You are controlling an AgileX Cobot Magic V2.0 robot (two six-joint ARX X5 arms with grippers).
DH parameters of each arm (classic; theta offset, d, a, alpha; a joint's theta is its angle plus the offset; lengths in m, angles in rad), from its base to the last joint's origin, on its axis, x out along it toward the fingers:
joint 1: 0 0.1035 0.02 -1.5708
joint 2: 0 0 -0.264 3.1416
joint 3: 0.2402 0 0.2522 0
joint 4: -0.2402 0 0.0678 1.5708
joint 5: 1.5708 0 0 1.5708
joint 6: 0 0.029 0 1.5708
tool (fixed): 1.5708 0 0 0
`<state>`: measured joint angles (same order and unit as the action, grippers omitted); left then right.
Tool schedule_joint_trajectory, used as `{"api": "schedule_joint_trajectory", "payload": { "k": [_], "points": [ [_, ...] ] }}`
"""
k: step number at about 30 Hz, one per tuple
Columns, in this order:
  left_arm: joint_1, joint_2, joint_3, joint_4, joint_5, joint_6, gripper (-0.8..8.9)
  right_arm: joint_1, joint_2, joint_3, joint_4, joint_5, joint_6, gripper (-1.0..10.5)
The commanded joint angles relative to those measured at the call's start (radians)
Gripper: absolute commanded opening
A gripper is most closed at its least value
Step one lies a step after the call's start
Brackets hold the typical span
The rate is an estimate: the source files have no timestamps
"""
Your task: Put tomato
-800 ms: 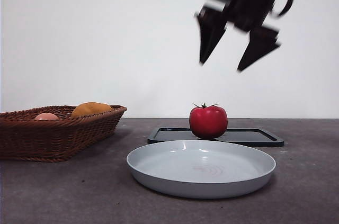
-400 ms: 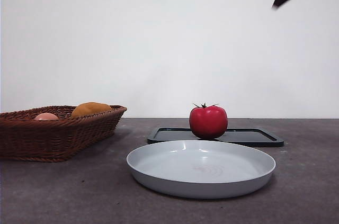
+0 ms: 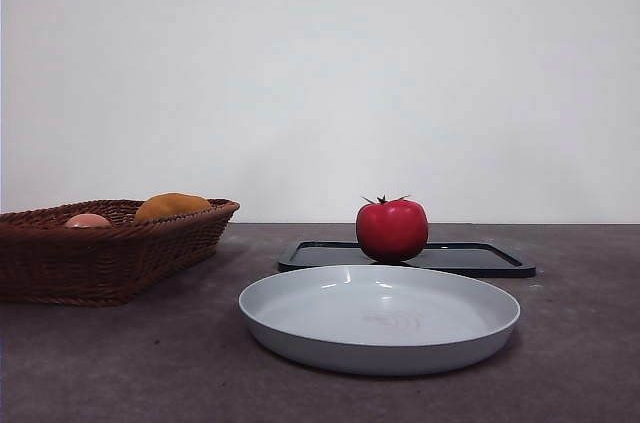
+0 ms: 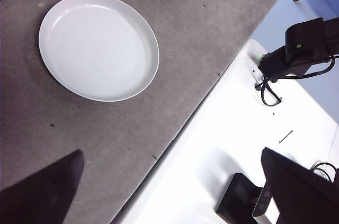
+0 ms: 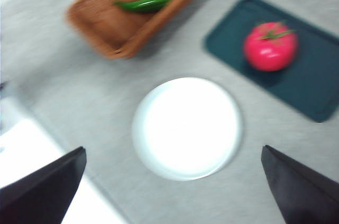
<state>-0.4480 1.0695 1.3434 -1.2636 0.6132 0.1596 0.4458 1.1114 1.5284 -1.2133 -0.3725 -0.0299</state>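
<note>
The glossy red tomato (image 3: 392, 229) with a green stem sits on the dark tray (image 3: 480, 259) behind the grey plate (image 3: 380, 315). The right wrist view shows the tomato (image 5: 270, 46) on the tray (image 5: 312, 83) from high above, beyond the plate (image 5: 187, 127). My right gripper (image 5: 175, 192) is open and empty, high over the table. My left gripper (image 4: 175, 187) is open and empty, above the table's edge, with the plate (image 4: 98, 45) in its view. Neither gripper shows in the front view.
A brown wicker basket (image 3: 110, 248) stands at the left with an orange-yellow fruit (image 3: 172, 206) and a pale pink fruit (image 3: 88, 220). The right wrist view shows a green vegetable (image 5: 148, 1) in it too. A white surface (image 4: 233, 144) borders the table.
The gripper that hung open above the tomato has risen out of the front view. The tomato, plate, tray and basket have not moved.
</note>
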Motion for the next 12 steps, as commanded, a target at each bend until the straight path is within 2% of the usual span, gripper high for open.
{"api": "schedule_joint_trajectory", "payload": {
  "k": [1,6,12],
  "points": [
    [-0.005,0.006,0.023,0.004,0.008,0.012,5.9,0.033,-0.012,-0.02,-0.008,-0.027,0.003,5.4],
    [-0.005,0.006,0.023,0.004,0.008,0.012,5.9,0.091,-0.063,-0.139,-0.021,-0.031,0.004,5.4],
    [-0.005,0.006,0.023,0.004,0.008,0.012,5.9,0.117,-0.111,-0.283,0.007,-0.04,0.016,5.4]
  ]
}}
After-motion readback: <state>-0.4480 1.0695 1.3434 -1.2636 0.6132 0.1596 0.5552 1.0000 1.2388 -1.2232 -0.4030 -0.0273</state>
